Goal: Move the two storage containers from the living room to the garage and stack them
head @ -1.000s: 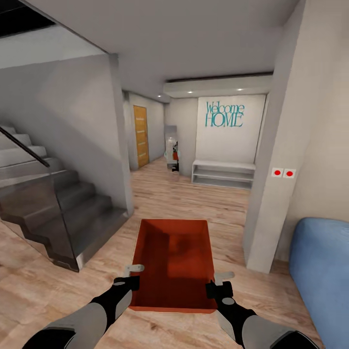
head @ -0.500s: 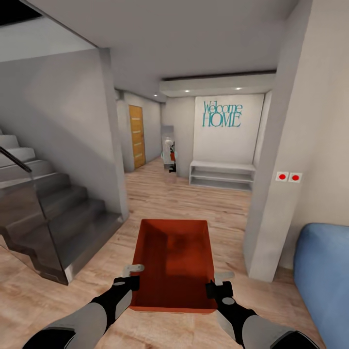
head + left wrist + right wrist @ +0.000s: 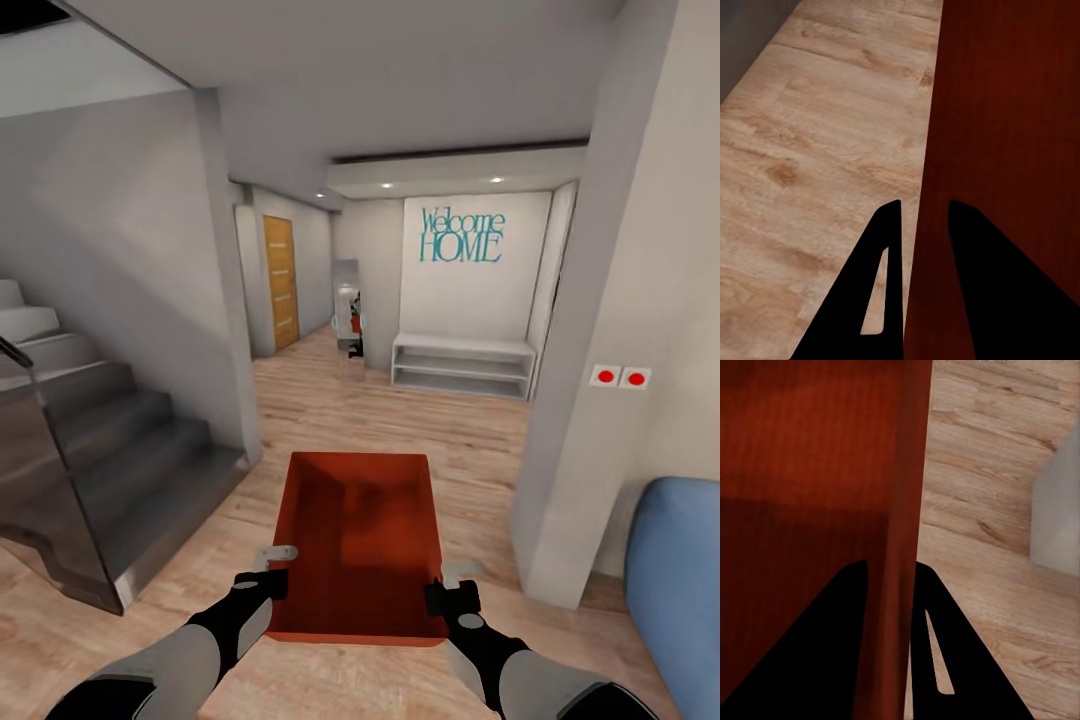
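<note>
One orange-red storage container hangs in front of me above the light wood-plank floor, open side up and empty. My left gripper is shut on its left wall, one finger inside and one outside. My right gripper is shut on its right wall the same way. In the left wrist view the container stands beside the planks; in the right wrist view the container shows its inside.
A dark staircase with a glass panel rises at the left. A white wall corner and a blue sofa stand at the right. Ahead, a hallway leads to a white shelf bench, a "Welcome HOME" wall and a wooden door.
The whole view has shifted: the stairs slid left, the wall corner and sofa slid right, and the hallway looks nearer. The container stays held the same way in both grippers.
</note>
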Motion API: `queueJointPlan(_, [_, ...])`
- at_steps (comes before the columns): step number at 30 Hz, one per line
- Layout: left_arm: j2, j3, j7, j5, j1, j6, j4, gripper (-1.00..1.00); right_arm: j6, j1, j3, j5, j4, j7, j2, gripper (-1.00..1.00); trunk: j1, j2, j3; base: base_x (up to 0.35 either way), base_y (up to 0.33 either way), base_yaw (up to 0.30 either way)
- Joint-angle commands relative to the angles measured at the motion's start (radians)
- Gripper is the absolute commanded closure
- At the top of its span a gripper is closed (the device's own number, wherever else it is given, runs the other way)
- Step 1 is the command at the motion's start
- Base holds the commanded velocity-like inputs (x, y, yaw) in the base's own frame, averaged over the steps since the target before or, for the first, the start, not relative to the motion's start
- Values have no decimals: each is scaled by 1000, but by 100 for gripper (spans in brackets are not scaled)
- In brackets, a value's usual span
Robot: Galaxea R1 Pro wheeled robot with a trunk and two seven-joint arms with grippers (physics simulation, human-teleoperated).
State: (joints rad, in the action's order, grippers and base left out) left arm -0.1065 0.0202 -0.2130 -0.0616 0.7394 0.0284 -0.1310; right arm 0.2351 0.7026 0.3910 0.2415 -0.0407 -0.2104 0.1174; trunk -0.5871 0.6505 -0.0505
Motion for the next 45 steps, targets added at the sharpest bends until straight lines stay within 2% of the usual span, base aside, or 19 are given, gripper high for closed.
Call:
queueJointPlan(1, [1, 0, -16, 12, 0, 3, -4, 100, 1, 1, -81, 4, -1, 0, 1, 100, -1, 2, -2, 322, 0, 0])
queueJointPlan(45, [2, 0, -16, 11, 0, 3, -6, 100, 2, 1, -81, 4, -1, 0, -1, 100, -1, 2, -2, 322, 0, 0])
